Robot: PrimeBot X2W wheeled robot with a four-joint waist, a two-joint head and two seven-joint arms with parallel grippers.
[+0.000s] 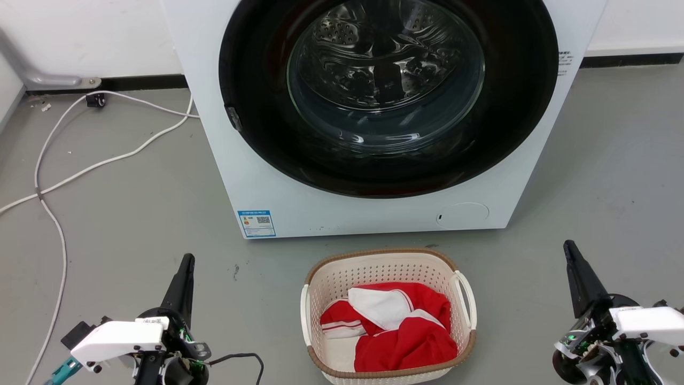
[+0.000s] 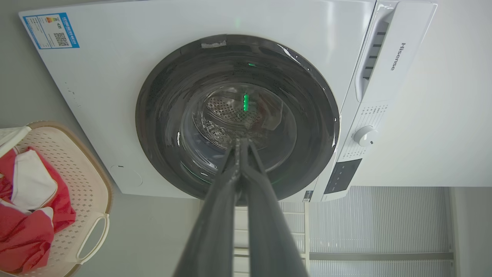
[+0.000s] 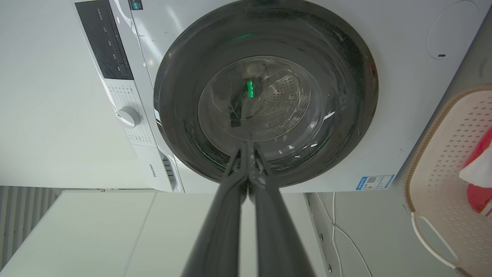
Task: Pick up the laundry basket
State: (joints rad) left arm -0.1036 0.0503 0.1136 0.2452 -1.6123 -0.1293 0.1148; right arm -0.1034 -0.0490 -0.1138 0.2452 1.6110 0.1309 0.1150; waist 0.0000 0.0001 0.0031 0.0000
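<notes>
- Head view: the laundry basket [image 1: 382, 269] stands upright on the grey floor [image 1: 133, 224], near the front of the white washer [image 1: 299, 198] and in line with its round door [image 1: 385, 80].
- Basket detail: the walls are cream and perforated, the rim is brown, and one white handle [image 1: 466, 298] sits on each short side.
- Contents: a red and white garment [image 1: 406, 331] lies crumpled inside the basket, below the rim.
- Left end effector [image 1: 187, 261]: the two dark fingers are pressed together and grip nothing. It points toward the washer, to the robot's left of the basket and well apart from it.
- Right end effector [image 1: 569, 249]: the fingers are likewise closed on nothing. It is on the robot's right of the basket and well apart from it.
- Relation: the basket lies between the two end effectors; neither touches it.
- Wrist views: each pair of fingers meets at the tips and aims at the washer door; part of the basket shows at the edge of each view.
- Surroundings: a white cable [image 1: 107, 160] runs across the floor to the robot's left of the washer. A blue label [image 1: 256, 223] is fixed at the washer's lower front corner.
</notes>
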